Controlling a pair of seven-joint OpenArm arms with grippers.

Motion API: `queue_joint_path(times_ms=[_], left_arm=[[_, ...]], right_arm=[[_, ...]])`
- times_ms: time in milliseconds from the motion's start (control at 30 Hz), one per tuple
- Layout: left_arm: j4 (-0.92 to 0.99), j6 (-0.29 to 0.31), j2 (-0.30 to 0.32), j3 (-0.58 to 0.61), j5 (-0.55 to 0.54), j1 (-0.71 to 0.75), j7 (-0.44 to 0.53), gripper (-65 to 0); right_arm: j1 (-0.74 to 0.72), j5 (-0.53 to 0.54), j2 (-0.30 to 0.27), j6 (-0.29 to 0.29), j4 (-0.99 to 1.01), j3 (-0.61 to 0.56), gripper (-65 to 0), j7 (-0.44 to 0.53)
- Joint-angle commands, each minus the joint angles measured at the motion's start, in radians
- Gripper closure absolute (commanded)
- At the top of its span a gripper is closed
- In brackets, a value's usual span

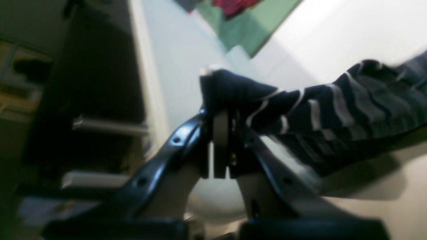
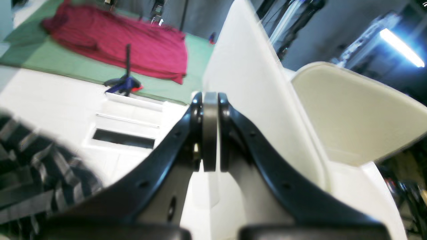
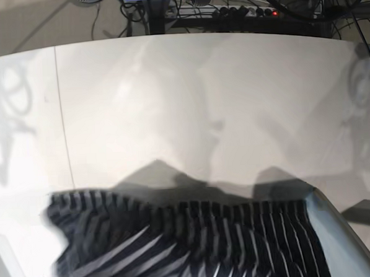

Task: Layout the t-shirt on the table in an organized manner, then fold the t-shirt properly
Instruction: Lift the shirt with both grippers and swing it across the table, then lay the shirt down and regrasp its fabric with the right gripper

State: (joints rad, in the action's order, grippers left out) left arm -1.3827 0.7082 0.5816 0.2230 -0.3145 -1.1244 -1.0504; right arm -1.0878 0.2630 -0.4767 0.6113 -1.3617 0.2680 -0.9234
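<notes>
Dark navy t-shirt with thin white stripes, bunched and blurred at 6 o'clock of the base view, one edge pinched and lifted. White table spread beyond toward 12 o'clock, thin seam at 9.

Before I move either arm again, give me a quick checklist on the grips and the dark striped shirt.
1. Left gripper shut on the dark navy white-striped t-shirt: ok.
2. Right gripper holding cloth: not ok, shut on nothing.
3. T-shirt laid flat on the large white table: not ok, lifted and bunched.
4. Sleeves and collar located: cannot tell, blurred.
5. Bare table beyond the shirt for spreading: ok.
</notes>
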Motion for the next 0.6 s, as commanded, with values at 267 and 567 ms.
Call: queue_joint_path(times_ms=[267,567], left_arm=[[-0.019,-0.01,-0.013,-0.015,0.011,0.017,0.006,0.0],[-0.35,-0.01,-0.001,-0.08,0.154,0.534,0.006,0.0]], right_arm=[[0.062,0.017,0.003,-0.006,-0.005,0.012,-0.5,-0.067],[0.535,0.011,0.243,-0.004,0.017,0.032,-0.5,0.062]])
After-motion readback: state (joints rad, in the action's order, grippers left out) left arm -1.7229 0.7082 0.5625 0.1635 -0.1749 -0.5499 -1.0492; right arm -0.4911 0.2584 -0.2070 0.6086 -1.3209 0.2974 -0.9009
